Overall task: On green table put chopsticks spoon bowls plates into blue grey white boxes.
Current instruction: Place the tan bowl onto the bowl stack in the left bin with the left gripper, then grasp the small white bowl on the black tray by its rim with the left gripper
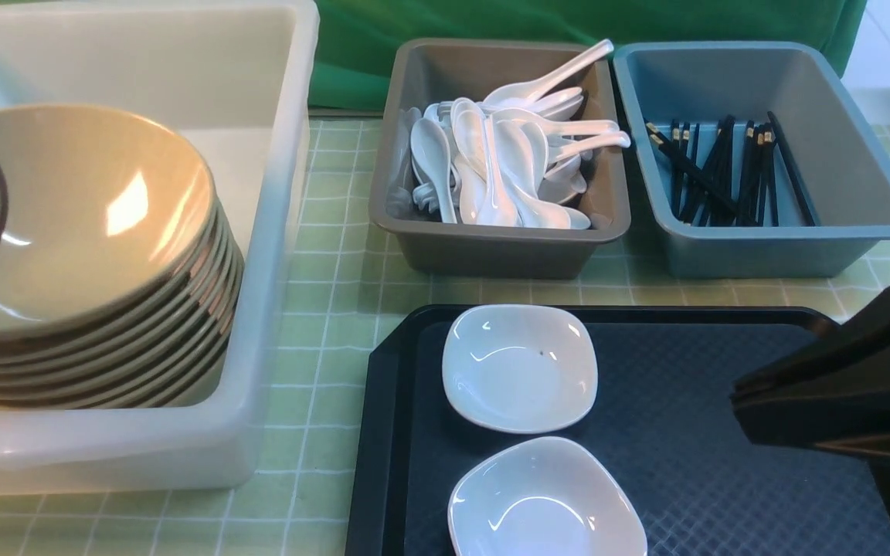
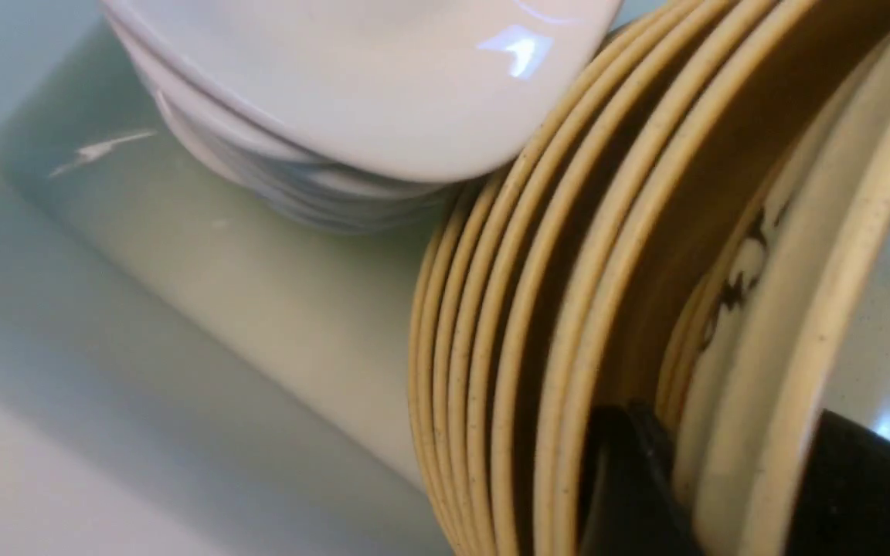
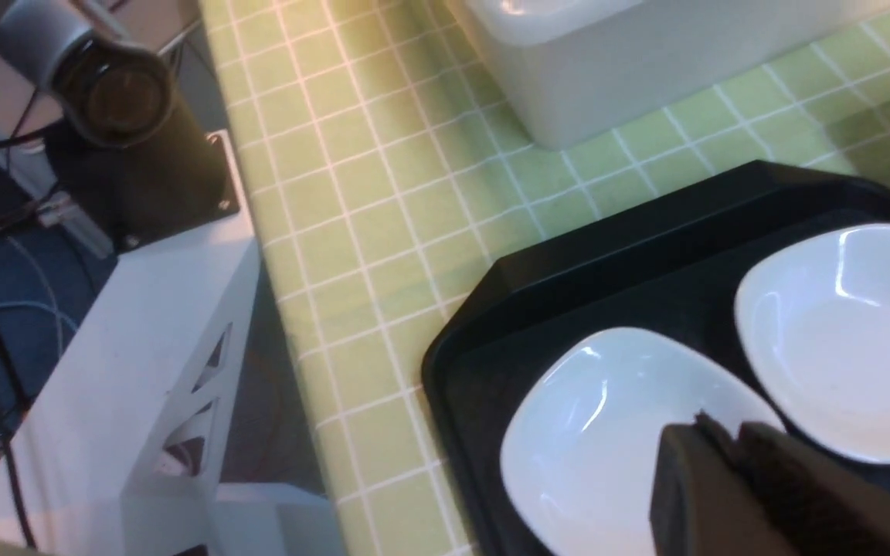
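White box: tilted bowl stack fills near part, far end open. Narrow strip of green surface btwn it and black tray. Two plates block tray's left side; right side bare under right tool. Grey box crammed w/ spoons. Blue box roomy beside chopsticks.

Boxes: three, namely one white box, one grey box and one blue box; black tray: one. Plates on their own: two, a farther plate and a nearer plate, plus a stack of white dishes showing about five rims, count unsure; bowls: one stack, roughly ten rims. Spoons: one heap, well over a dozen, too tangled to count; chopsticks: a dozen or more, crossing, exact number not readable.
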You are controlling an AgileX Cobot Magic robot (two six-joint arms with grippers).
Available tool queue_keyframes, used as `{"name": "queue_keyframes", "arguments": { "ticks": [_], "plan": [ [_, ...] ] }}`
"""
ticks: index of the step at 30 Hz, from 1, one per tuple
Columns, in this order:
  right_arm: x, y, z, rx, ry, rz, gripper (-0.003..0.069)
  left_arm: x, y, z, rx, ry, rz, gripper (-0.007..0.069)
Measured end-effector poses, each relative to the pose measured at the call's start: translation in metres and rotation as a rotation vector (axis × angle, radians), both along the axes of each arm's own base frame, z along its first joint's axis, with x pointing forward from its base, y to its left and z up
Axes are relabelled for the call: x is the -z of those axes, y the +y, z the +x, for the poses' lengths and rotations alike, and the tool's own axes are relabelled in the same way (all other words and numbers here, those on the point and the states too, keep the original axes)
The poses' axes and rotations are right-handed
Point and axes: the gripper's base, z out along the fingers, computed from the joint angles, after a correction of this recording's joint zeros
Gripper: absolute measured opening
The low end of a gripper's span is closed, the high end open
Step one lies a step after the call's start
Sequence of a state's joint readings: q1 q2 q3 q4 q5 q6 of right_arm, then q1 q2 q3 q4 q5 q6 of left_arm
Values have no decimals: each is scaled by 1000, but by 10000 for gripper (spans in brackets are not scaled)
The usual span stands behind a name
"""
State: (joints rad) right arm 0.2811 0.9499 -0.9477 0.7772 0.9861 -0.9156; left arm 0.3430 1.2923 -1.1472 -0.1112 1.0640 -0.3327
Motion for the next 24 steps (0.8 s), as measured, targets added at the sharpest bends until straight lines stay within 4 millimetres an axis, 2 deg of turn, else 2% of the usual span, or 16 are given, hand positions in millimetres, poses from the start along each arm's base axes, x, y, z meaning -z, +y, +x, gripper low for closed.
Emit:
{"name": "queue_keyframes", "arguments": {
  "ticks": [5, 11, 18, 22, 23, 24],
  "plan": [
    [0, 0, 1, 9, -8, 3, 78, -17, -6, -1, 56, 56, 127, 459],
    [0, 0, 1, 9, -8, 3, 85, -38, -18, -4, 142, 79, 227, 582],
    [0, 0, 1, 9, -6, 3, 95, -59, -38, -18, 221, 8, 291, 596],
    [0, 0, 1, 11, -4, 4, 100, -69, -66, -29, 345, -57, 266, 595],
    [0, 0, 1, 14, 1, 6, 102, -72, -82, -33, 421, -84, 231, 595],
    [0, 0, 1, 18, 5, 7, 104, -72, -88, -34, 452, -92, 214, 594]
  ]
}}
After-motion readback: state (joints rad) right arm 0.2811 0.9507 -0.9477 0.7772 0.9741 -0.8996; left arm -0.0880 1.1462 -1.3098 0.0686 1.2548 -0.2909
